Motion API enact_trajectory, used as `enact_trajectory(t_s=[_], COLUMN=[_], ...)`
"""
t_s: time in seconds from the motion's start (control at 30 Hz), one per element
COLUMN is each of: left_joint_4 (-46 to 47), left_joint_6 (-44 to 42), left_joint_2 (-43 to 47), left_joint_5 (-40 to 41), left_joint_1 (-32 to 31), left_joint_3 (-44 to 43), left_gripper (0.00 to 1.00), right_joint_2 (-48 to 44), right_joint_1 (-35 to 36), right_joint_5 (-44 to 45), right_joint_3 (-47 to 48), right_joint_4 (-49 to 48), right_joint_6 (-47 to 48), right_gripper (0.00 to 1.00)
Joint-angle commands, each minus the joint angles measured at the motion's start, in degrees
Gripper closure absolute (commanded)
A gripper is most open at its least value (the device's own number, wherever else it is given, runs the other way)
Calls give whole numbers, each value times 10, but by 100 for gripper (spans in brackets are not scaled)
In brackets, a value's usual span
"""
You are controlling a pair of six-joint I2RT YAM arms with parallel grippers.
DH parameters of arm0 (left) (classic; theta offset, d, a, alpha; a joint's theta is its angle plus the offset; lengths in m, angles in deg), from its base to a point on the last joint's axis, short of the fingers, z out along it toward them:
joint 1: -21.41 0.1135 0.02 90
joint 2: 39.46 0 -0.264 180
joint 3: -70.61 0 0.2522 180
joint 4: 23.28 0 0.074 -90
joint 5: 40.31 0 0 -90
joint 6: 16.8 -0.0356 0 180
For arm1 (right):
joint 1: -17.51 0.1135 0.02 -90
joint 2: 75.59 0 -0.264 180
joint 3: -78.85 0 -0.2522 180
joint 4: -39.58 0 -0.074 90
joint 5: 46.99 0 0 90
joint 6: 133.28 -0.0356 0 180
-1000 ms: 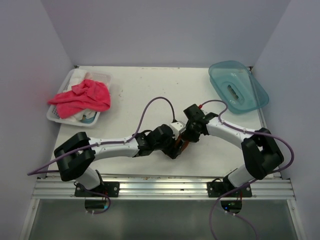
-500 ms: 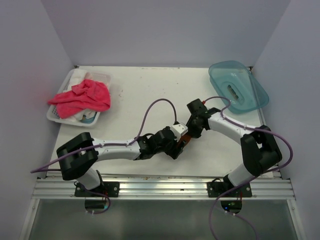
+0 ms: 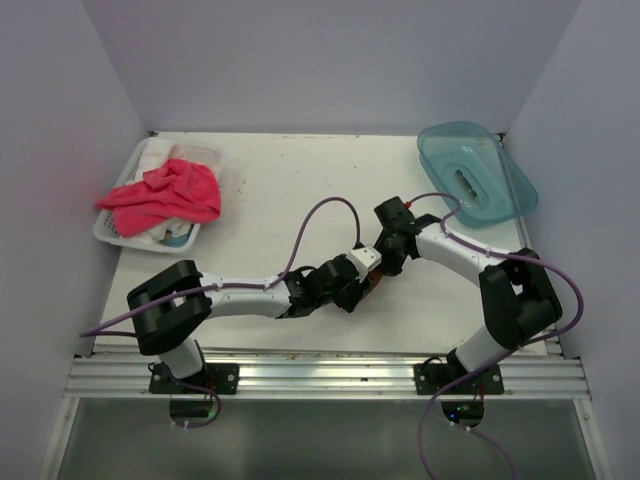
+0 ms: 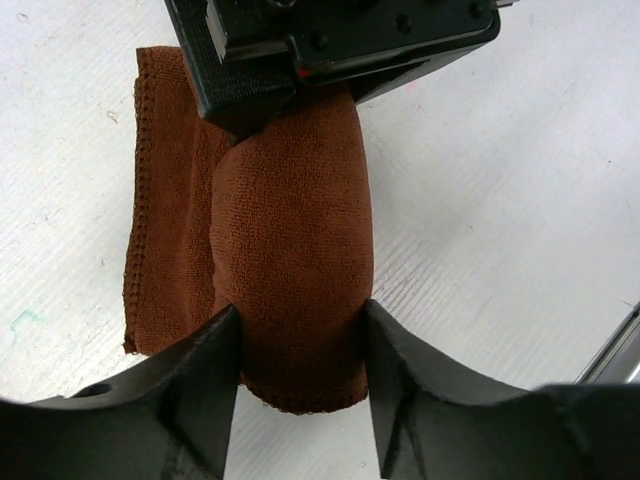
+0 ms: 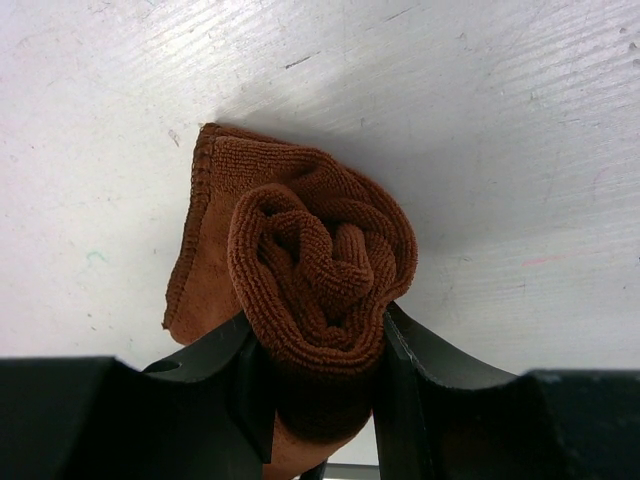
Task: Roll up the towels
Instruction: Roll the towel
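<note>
The rust-brown towel lies rolled at mid-table, with a loose flap flat on its left. My left gripper is shut on the near end of the roll, both fingers pressing its sides. From the opposite end my right gripper is shut on the same roll, whose spiral end faces its camera. From above, both grippers meet over the towel, which is mostly hidden. The pink-red towel is draped over the basket at the far left.
A white basket holding white cloths stands at the left edge. A teal plastic tray sits at the far right corner. Purple cables arc over both arms. Walls close in the table on three sides.
My left gripper has shifted slightly and closed its fingers onto the brown roll. The right gripper shifted slightly away and kept its grip.
</note>
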Motion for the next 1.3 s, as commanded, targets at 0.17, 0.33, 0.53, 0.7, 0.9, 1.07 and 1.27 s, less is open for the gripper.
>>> enact_trajectory(t_s=[0.17,0.33,0.53,0.7,0.9,1.07,1.27], left_joint_4=[44,79,125,198,250,275,358], left_joint_6=[20,86,158,246,322,360,425], left_joint_2=[8,23,12,-17,-66,-91,-114], left_joint_5=[-42,-199,-347,-449,-521,-537,-562], left_joint_1=[19,104,175,207,234,238,255], left_joint_3=[-2,31,56,79,87,95,123], left_gripper=[78,95,98,98,99,100,100], right_joint_2=[-37,-83,-142,-165,-176,-165,-159], right_joint_1=[-5,-18,-36,-37,-30,-1,28], right_joint_5=[-19,-16,-1,16,12,27,7], right_joint_3=[4,-5,-17,-29,-41,-36,-80], right_joint_4=[-6,-5,10,14,-3,8,-32], right_joint_6=[3,12,21,34,63,78,49], right_gripper=[42,23,21,20,24,22,21])
